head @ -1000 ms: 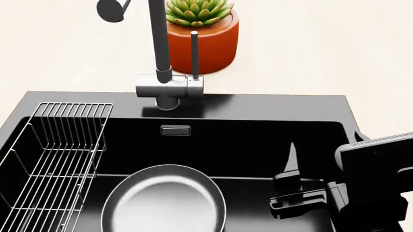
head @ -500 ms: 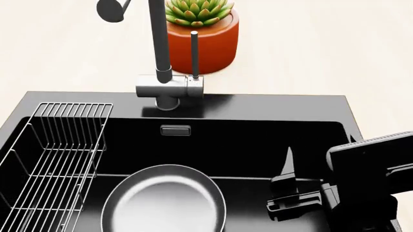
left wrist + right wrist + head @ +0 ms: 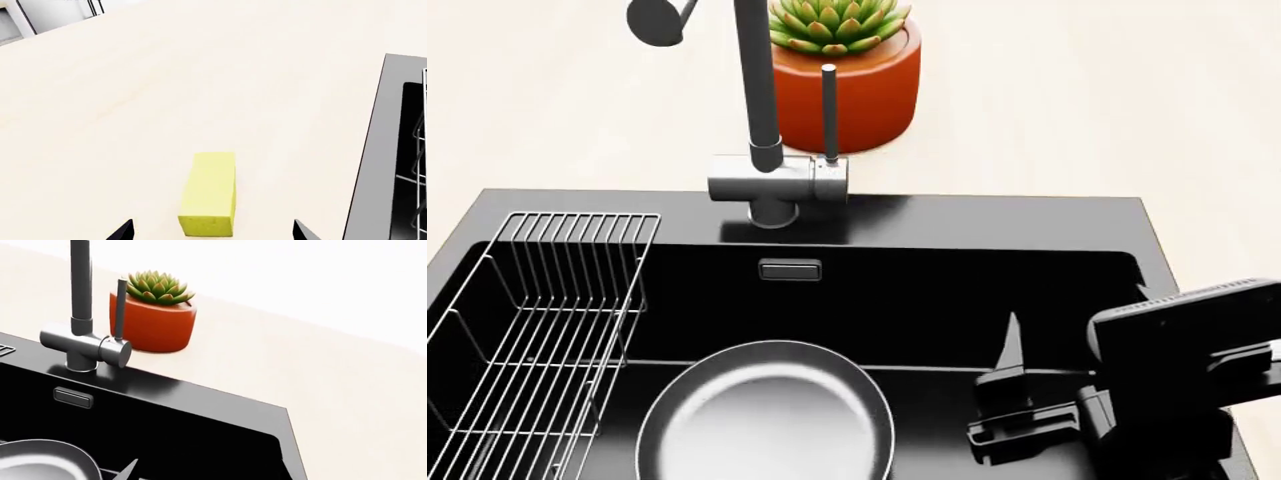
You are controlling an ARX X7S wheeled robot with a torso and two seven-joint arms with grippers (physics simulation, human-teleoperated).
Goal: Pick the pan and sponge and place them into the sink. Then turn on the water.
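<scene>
The pan [image 3: 767,415] lies in the black sink [image 3: 961,215], pale inside up, and its rim [image 3: 40,460] also shows in the right wrist view. My right gripper [image 3: 1001,395] hangs in the basin to the pan's right, open and holding nothing; one fingertip [image 3: 130,469] shows. In the left wrist view the yellow sponge [image 3: 210,195] lies on the cream counter, just ahead of and between the spread fingertips [image 3: 123,231] of my open left gripper [image 3: 213,235], untouched. No water is in view at the faucet [image 3: 754,90].
A wire rack [image 3: 541,320] fills the sink's left side. The faucet's lever rod [image 3: 827,110] stands upright beside a potted succulent [image 3: 847,75] behind the sink. The sink's rim [image 3: 380,165] runs beside the sponge's stretch of counter.
My right arm has slid a little to the left and lower over the basin. The pan has not moved.
</scene>
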